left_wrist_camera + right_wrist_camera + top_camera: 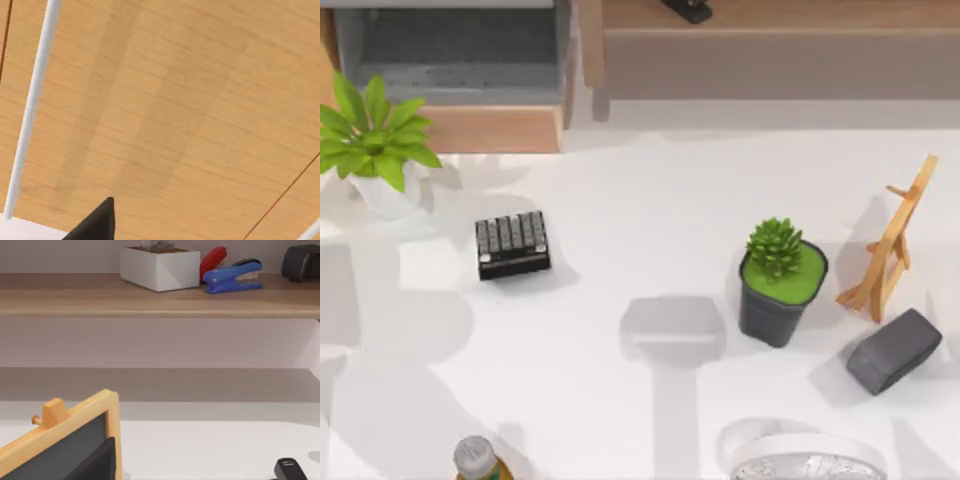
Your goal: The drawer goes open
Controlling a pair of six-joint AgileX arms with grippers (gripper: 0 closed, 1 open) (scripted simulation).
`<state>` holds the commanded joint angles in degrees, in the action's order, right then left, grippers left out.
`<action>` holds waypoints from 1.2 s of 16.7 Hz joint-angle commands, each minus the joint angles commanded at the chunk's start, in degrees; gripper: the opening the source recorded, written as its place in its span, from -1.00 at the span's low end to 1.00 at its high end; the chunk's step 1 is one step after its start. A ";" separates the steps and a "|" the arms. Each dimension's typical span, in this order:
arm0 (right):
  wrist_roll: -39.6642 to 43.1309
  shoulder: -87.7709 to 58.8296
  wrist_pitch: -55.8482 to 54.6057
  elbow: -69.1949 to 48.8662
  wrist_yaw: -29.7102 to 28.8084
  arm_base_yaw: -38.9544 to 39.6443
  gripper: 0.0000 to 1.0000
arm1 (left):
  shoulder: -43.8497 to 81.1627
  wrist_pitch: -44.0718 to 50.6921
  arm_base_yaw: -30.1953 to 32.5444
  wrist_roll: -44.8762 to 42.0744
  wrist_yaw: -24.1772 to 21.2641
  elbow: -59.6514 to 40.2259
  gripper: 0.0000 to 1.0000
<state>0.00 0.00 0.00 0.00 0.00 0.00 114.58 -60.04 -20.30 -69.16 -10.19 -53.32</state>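
Observation:
The drawer (490, 128) sits at the back left of the table. It stands pulled out, with its grey floor and walls showing behind the light tan front panel. In the left wrist view a dark tip of my left gripper (95, 225) lies close to a light wooden surface (175, 115) crossed by a thin white bar (30, 110). I cannot tell which piece of furniture that wood belongs to. In the right wrist view a dark tip of my right gripper (95, 462) hangs just in front of a small wooden easel board (65, 440), facing the shelf unit (160, 295).
A leafy plant (370, 135) stands just left of the drawer's front. A black keypad (512, 244), a succulent pot (780, 285), a wooden easel (890, 245) and a grey block (895, 350) are on the table. A bottle (475, 460) and a white fan (810, 460) sit at the near edge. The long shelf unit (770, 50) runs along the back right.

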 joint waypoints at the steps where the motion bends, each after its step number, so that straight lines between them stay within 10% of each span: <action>1: 0.00 0.00 0.00 0.00 0.00 0.00 1.00 | 2.92 -1.28 -1.94 -4.77 -2.87 -1.76 1.00; 8: 0.00 0.00 0.00 0.00 0.00 0.00 1.00 | 15.59 -7.04 -3.98 -21.39 -15.93 -9.40 1.00; 20: 0.00 0.00 0.00 0.00 0.00 0.00 1.00 | 18.98 -4.03 -2.34 -21.59 -15.14 -15.87 1.00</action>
<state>0.00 0.00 0.00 0.00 0.00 0.00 133.55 -64.07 -22.63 -90.75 -25.33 -69.19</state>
